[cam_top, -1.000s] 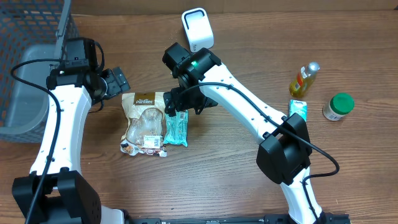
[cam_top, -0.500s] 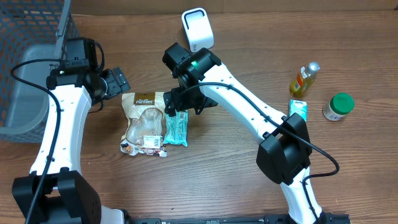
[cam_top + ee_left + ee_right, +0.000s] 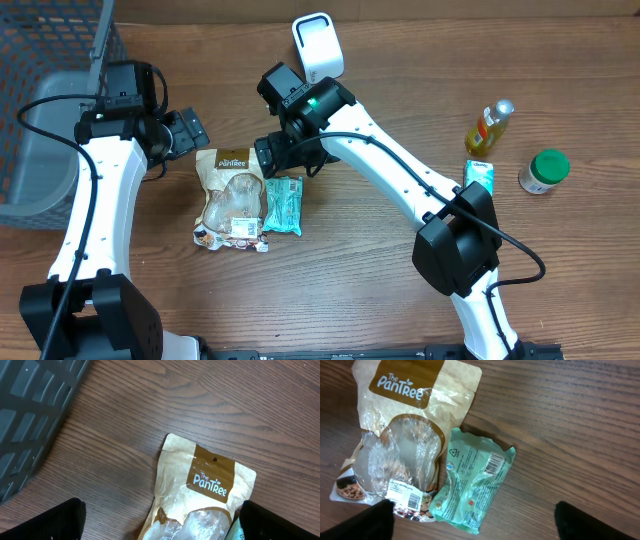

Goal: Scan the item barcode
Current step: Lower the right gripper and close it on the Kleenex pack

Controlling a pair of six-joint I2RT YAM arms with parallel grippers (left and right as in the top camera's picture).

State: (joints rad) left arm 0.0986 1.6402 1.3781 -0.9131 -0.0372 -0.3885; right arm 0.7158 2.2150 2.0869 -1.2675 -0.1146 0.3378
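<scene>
A teal snack packet [image 3: 283,205] lies flat on the wooden table with its printed barcode [image 3: 493,463] facing up. Touching its left side is a tan Pantree pouch [image 3: 232,198], which has a white barcode label [image 3: 414,500] near its lower end. My right gripper [image 3: 283,160] hovers open just beyond the packet's far end; in the right wrist view the packet [image 3: 472,482] lies below the spread jaws, untouched by either finger. My left gripper [image 3: 186,132] is open beside the pouch's top left corner, with the pouch [image 3: 200,490] showing between its fingers. A white scanner [image 3: 317,45] stands at the back.
A grey plastic basket [image 3: 45,140] fills the far left. At the right stand a yellow bottle [image 3: 489,128], a green-lidded jar [image 3: 544,171] and a small teal carton [image 3: 478,176].
My right gripper has drawn back and slightly left, off the teal packet's top end, which now shows whole. The packet, the pouch and the left arm have not moved.
</scene>
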